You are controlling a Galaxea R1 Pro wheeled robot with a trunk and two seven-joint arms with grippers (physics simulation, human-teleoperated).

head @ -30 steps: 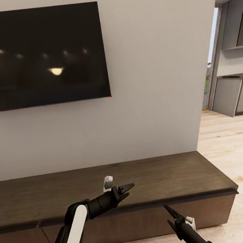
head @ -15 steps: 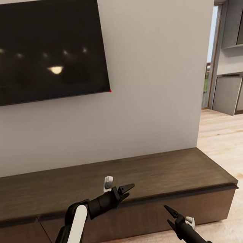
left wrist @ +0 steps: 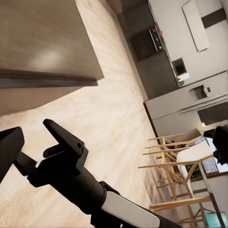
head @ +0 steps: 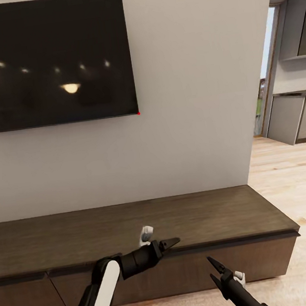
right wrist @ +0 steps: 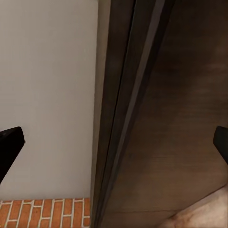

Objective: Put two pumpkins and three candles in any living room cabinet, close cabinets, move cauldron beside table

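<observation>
Two pincers hang empty in front of me. From my head I see my left pincer [head: 170,242] stretched out over the front edge of the cabinet [head: 133,225], its fingers spread wide apart with nothing between them. My right pincer [head: 215,266] sits lower, facing the drawer front [head: 188,271]; in its own wrist view the fingertips [right wrist: 10,142] stand far apart at either side, so it is spread wide.

That cabinet is the long, low, dark unit under the television [head: 46,60], running along the wall, with the wood floor [head: 291,173] beyond its end. Its fronts look flush and handleless, which I judge makes them awkward: stiff, smooth wood, no knob to pinch, likely slippery under a fingertip. My best hold is probably the shadowed gap under the overhanging top, hooking one finger behind the upper lip of the front and pulling straight out. I expect the drawer to feel heavy at first, so a slow, level pull suits it better than a jerk.
</observation>
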